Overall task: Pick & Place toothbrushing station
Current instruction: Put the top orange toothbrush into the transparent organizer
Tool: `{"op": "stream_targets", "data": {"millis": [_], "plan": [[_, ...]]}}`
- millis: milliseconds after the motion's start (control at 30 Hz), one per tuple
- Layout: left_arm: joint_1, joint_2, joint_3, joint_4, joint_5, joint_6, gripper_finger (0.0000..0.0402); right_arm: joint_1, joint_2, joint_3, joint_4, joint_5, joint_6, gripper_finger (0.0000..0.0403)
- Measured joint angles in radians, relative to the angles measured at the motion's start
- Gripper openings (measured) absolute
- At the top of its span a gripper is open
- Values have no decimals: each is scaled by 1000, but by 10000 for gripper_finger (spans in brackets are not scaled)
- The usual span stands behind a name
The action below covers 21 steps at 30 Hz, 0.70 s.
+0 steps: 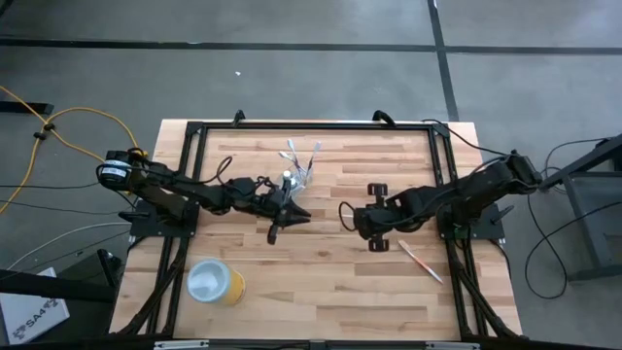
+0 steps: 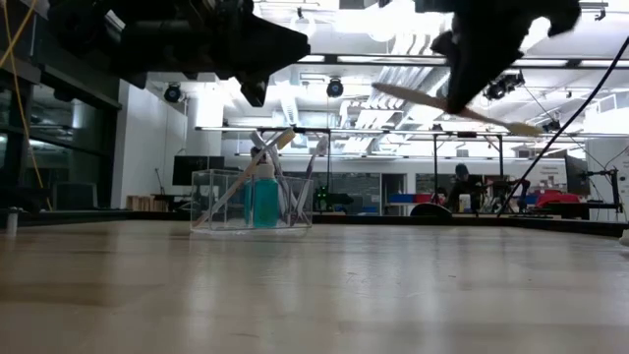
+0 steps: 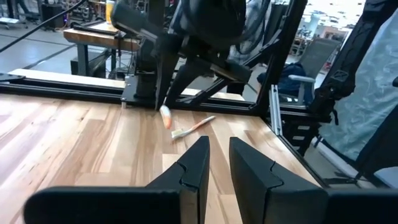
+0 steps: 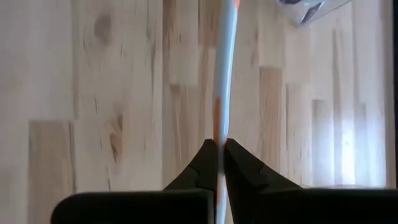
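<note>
A small clear plastic cup [image 1: 297, 171] [image 2: 251, 202] stands on the wooden table's far middle. It holds several toothbrushes and a blue tube [image 2: 263, 202]. My right gripper [image 1: 375, 220] [image 4: 219, 152] hangs right of the middle, above the table, shut on a white-and-orange toothbrush [image 2: 457, 106]. Another white-and-orange toothbrush [image 1: 420, 260] [image 3: 193, 127] lies flat on the table near the right arm. My left gripper [image 1: 277, 226] [image 3: 219, 162] hovers just near of the cup, pointing level. A narrow gap shows between its fingers and nothing is in it. My right gripper pinches the toothbrush's handle [image 4: 217, 132] between its two fingers, partway along its length. The fingers slant downward from above. The toothbrush sticks out on both sides of the fingers, tilted a little from level, and hangs clear of the table.
A larger yellow cup [image 1: 216, 282] with a pale top lies at the near left. A black frame [image 1: 311, 126] runs along the table's far, left and right sides. Bare wood stretches between the two grippers and along the near edge.
</note>
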Motion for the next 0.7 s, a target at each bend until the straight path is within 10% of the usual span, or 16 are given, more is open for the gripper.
{"op": "stream_targets", "data": {"millis": [700], "plan": [[-56,0,0,15,-61,186,59,-195,0,21,237,-388,360,4]]}}
